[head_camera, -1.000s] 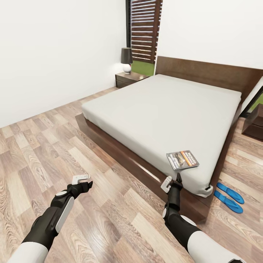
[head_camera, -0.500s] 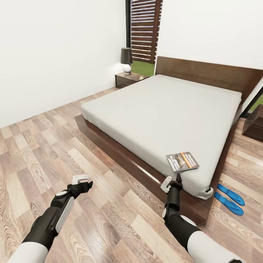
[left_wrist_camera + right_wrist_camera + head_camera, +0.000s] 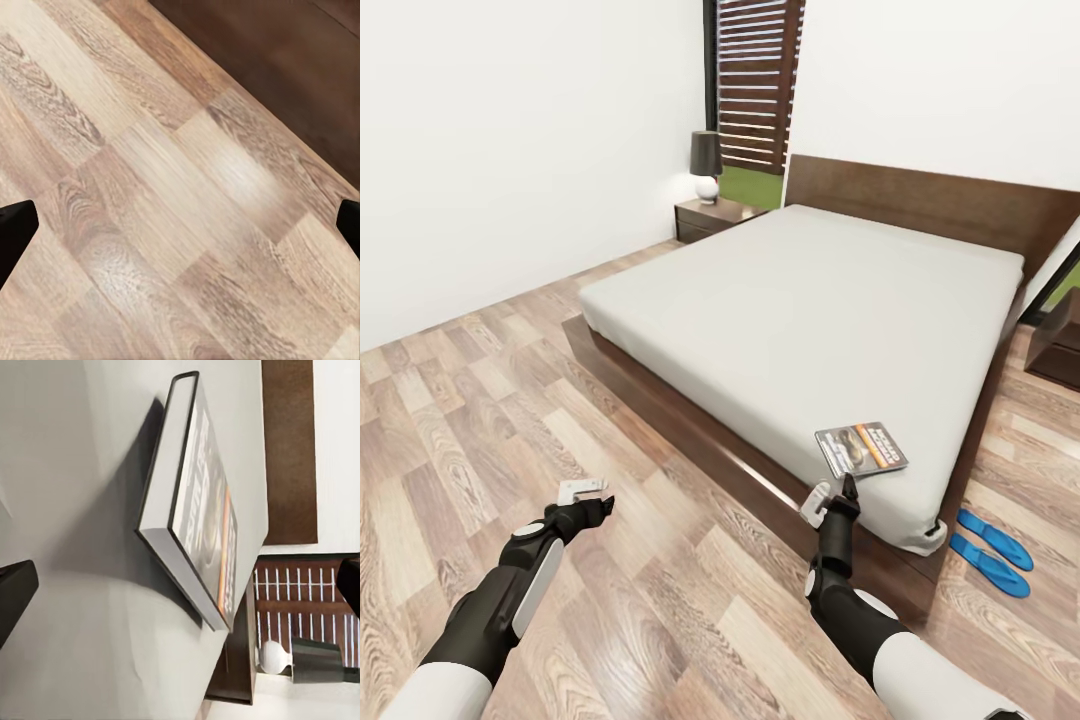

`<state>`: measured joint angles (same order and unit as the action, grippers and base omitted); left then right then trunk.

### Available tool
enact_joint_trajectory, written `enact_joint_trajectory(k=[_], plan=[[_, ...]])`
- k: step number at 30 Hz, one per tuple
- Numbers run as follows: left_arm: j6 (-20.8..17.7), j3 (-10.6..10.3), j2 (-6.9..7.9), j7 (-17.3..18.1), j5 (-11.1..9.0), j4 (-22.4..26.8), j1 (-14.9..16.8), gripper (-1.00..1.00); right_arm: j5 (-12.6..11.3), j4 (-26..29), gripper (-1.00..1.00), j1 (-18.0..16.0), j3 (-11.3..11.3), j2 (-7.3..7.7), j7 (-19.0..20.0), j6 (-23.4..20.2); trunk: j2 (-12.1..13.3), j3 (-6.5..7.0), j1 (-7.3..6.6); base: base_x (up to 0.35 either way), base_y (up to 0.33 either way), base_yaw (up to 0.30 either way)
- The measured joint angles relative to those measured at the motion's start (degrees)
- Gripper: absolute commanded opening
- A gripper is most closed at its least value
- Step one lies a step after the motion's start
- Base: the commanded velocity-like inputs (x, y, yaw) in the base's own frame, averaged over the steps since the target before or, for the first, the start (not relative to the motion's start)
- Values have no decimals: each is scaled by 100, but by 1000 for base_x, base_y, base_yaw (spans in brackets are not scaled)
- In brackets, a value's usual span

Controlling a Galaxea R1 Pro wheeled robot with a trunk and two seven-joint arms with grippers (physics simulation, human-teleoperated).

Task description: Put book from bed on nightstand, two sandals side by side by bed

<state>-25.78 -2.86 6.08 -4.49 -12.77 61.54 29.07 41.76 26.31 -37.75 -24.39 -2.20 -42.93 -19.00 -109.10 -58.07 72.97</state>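
Note:
The book [image 3: 860, 449], dark with an orange band, lies flat near the foot corner of the bed [image 3: 810, 300] on its grey mattress. My right gripper [image 3: 832, 495] hovers open just in front of that corner, a short way short of the book. In the right wrist view the book [image 3: 195, 510] rests on the mattress ahead of the open right gripper [image 3: 180, 585]. Two blue sandals [image 3: 993, 552] lie on the floor right of the bed's foot. My left gripper [image 3: 582, 493] is open and empty over the wood floor [image 3: 150, 195].
A nightstand [image 3: 715, 215] with a dark-shaded lamp [image 3: 707, 165] stands at the bed's far left, below a slatted window [image 3: 758, 85]. Another nightstand [image 3: 1060, 340] sits at the right edge. The bed's dark frame [image 3: 690, 420] runs between my arms.
The whole view has crept slightly toward the bed, so the book sits a little closer to my right gripper. Both arms hold the same pose, grippers open.

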Motion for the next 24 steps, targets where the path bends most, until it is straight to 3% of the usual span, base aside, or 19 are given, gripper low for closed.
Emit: enact_joint_trajectory(k=[24], plan=[[4,-30,0,-4,0,0,0,100,9,0,100,0,0,8,4,0,0,0,2,57,-23,0]])
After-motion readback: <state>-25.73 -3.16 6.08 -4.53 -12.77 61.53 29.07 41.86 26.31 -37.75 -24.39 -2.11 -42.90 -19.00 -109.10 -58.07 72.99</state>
